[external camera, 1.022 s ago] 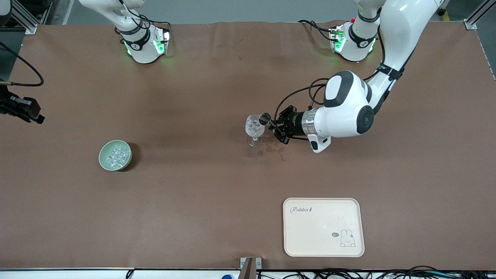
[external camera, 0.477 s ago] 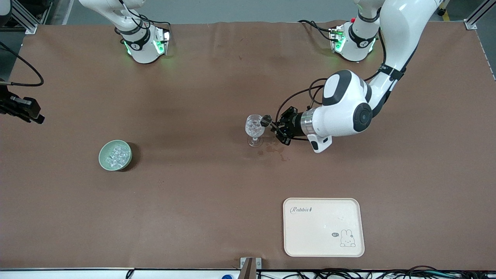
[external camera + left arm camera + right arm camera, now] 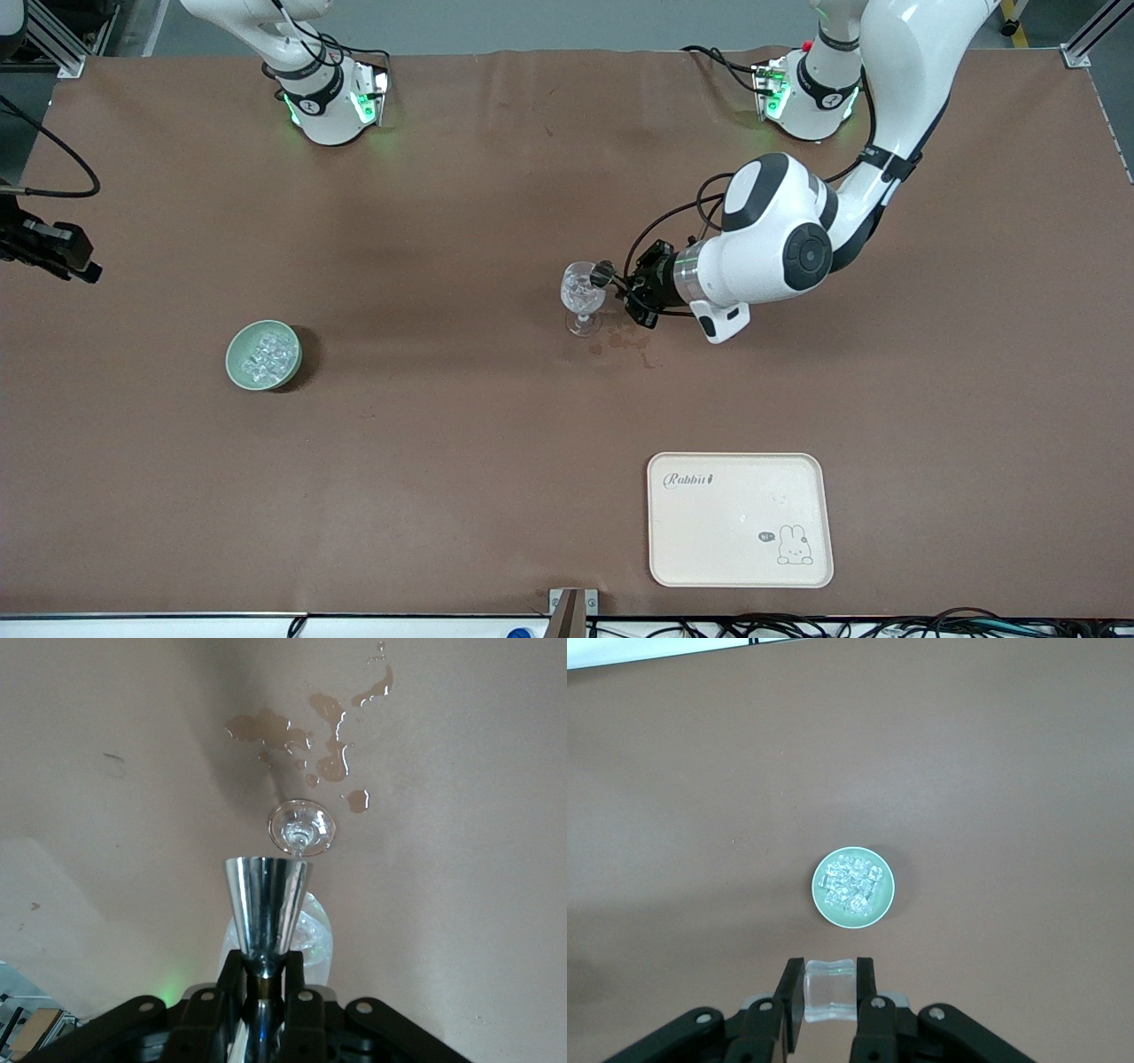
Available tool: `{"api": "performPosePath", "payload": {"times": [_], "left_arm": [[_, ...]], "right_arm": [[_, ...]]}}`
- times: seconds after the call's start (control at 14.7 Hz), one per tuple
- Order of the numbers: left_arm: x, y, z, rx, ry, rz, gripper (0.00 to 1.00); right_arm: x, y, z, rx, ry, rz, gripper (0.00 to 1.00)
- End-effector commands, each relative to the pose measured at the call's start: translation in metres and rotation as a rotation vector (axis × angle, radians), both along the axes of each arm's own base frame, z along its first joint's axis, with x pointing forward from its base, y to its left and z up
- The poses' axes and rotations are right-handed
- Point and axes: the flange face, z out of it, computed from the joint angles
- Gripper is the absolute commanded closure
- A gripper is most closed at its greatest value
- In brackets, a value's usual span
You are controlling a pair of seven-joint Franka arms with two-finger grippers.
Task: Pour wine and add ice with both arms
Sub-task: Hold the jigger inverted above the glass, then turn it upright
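— Starting with the left gripper (image 3: 264, 970), what is held there?

— A silver cone-shaped measuring cup (image 3: 266, 904) is clamped by its narrow waist between the closed fingers. It is held at the rim of the clear stemmed glass (image 3: 582, 297), over which the left arm (image 3: 771, 257) is stretched.

— Where is the glass placed?

— It is stood upright near the middle of the table (image 3: 461, 221). Glints are seen inside it, but what is in it cannot be told. Brownish puddles (image 3: 266, 726) are spread on the table just beside its foot, toward the left arm's end.

— And the right gripper (image 3: 830, 979)?

— It is closed narrowly on a single clear ice cube (image 3: 830, 999), which is pinched between the two fingers. The gripper is held high over the table near the pale green bowl (image 3: 232, 354).

— Where is the rest of the ice (image 3: 268, 354) kept?

— It is heaped in that bowl as small glassy cubes. The bowl is set toward the right arm's end of the table, well apart from the glass and somewhat nearer to the front camera.

— Is anything else laid out?

— A cream tray (image 3: 740, 532) printed with a rabbit drawing is laid flat toward the left arm's end, nearer to the front camera than the glass and well apart from it.
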Motion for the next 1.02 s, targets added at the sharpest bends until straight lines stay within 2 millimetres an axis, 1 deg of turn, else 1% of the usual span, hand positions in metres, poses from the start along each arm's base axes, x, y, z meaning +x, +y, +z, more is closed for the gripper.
{"api": "performPosePath", "payload": {"times": [0.0, 0.14, 0.41, 0.61, 0.95], "left_arm": [[-0.006, -0.009, 0.009, 0.029, -0.022, 0.002, 0.99], [-0.009, -0.012, 0.007, 0.06, -0.031, -0.001, 0.99], [-0.009, -0.012, 0.007, 0.085, -0.04, 0.002, 0.99], [-0.015, -0.021, 0.008, 0.09, -0.048, -0.017, 0.99], [-0.013, -0.021, 0.01, 0.087, -0.054, -0.022, 0.99]], "right_arm": [[-0.003, 0.0, -0.001, -0.002, 0.004, 0.01, 0.85], [-0.004, -0.001, 0.0, -0.002, 0.003, 0.007, 0.85], [-0.004, -0.001, 0.0, -0.002, 0.003, 0.008, 0.85], [-0.004, -0.002, 0.0, -0.002, 0.003, 0.007, 0.85], [-0.004, -0.002, 0.0, -0.002, 0.003, 0.005, 0.85]]}}
